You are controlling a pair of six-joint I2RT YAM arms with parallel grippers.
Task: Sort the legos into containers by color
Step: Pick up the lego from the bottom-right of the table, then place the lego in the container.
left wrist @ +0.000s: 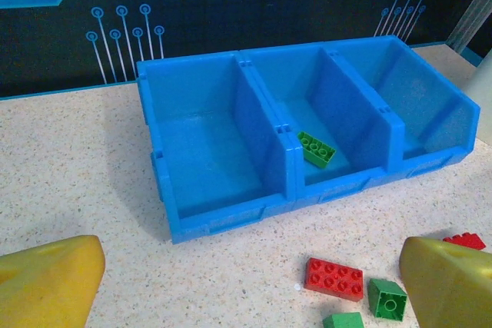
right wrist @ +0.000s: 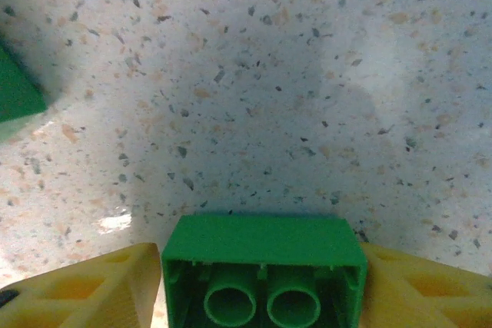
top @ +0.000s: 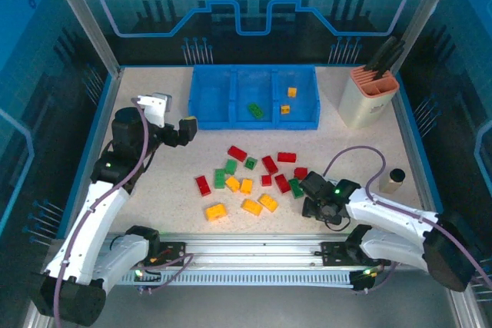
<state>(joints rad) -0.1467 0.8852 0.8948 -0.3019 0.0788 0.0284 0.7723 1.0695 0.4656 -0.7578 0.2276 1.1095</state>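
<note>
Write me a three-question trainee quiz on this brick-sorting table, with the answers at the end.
1. True or false: the left compartment of the blue tray already holds a red brick.
2. What colour is the gripped brick between the fingers of the right pincer? A red, B green, C yellow-orange.
3. How many yellow-orange bricks lie in the right compartment?

Key: 1 false, that compartment is empty. 2 B. 3 two.
</note>
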